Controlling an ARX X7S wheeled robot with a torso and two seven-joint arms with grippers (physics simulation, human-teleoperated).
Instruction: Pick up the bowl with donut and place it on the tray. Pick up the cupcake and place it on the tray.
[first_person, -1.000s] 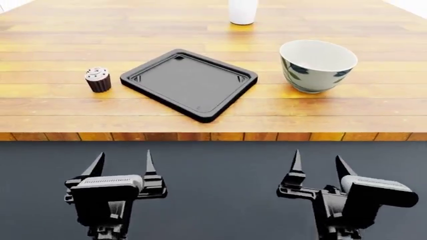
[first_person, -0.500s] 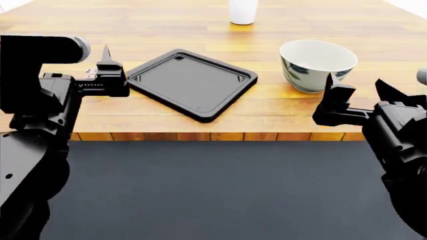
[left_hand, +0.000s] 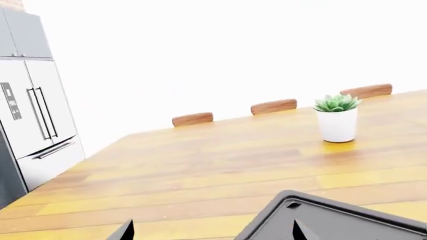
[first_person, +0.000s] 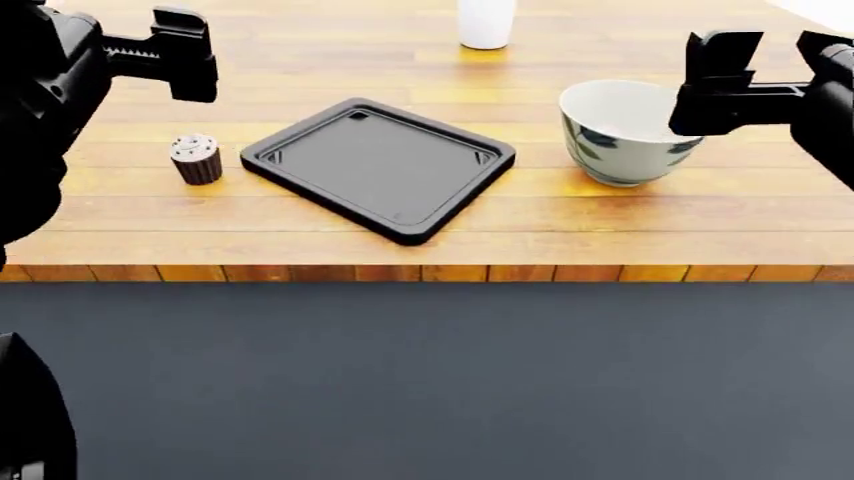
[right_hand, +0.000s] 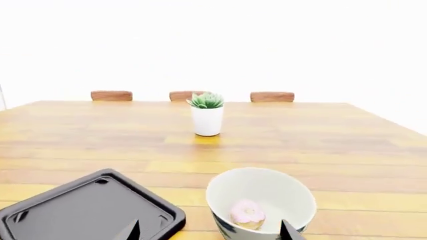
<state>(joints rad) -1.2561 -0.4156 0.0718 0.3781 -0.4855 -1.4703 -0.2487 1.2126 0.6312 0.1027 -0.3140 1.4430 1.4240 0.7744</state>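
We see the black tray (first_person: 379, 166) lying empty mid-counter (first_person: 400, 230), the cupcake (first_person: 196, 158) just beside its left edge and the leaf-patterned bowl (first_person: 631, 132) to its right, apart from it. The pink donut (right_hand: 247, 212) lies inside the bowl. A potted succulent (right_hand: 207, 114) stands farther back. Our left claw (first_person: 171, 52) and right claw (first_person: 747, 75) both hang raised above the counter, spread apart and holding nothing.

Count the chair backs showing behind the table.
3. All stand along the wooden table's far edge: one chair back toward the tray's side, one partly behind the potted plant, one past it. Others may be out of frame.
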